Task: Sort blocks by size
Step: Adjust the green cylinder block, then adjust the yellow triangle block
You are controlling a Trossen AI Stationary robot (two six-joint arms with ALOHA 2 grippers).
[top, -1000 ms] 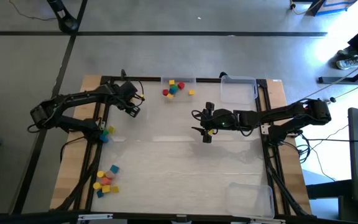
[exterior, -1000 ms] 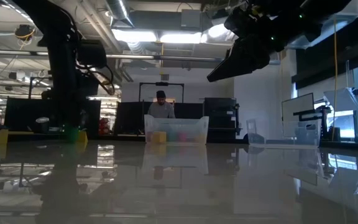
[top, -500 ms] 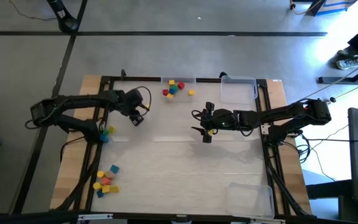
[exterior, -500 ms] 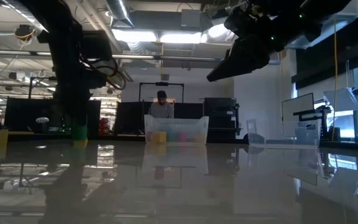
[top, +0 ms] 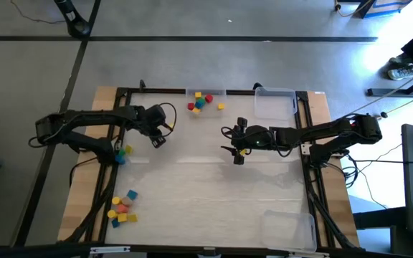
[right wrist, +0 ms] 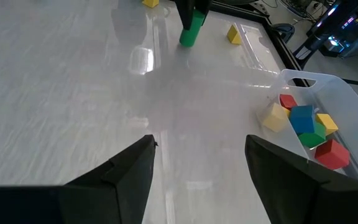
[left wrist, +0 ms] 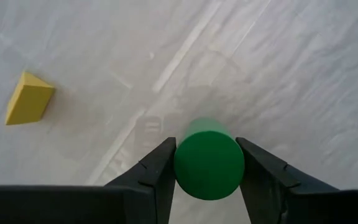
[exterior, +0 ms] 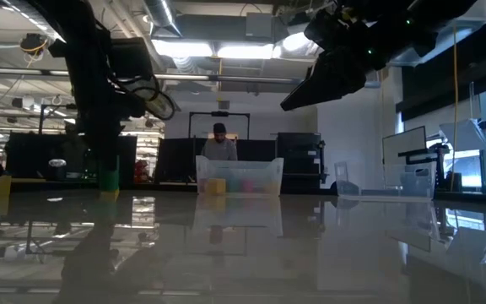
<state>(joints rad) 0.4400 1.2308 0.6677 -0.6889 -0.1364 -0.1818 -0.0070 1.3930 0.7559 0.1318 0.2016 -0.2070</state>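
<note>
A green cylinder block (left wrist: 209,165) stands between the fingers of my left gripper (top: 158,140), over the table's left half. The right wrist view shows it tilted below that gripper (right wrist: 191,31); in the low view it is a green spot (exterior: 108,179) at table height. A yellow block (left wrist: 28,98) lies on the table just beyond it. My right gripper (top: 228,141) hangs open over the table's middle, nothing between its fingers (right wrist: 201,140). Several blocks lie in the clear tray (top: 205,92) at the far edge; two groups (top: 122,208) (top: 123,151) lie at the left. My left gripper pinches the green cylinder by its curved side (left wrist: 179,169) between its two fingers, at the upper end. The fingers slant down from above and run along the cylinder. It hangs tilted, its lower end (right wrist: 185,41) close to the table; whether it touches, I cannot tell.
An empty clear tray (top: 274,104) stands at the far right and another (top: 289,229) at the near right corner. The far tray's blocks (right wrist: 303,124) lie left of my right gripper's fingers. A person (exterior: 219,145) sits beyond the far edge. The table's middle is bare.
My left gripper has swung toward the table's near edge and slightly to the right, rolling as it went, and has carried the green cylinder with it. Most of that move came early; lately it has barely moved.
</note>
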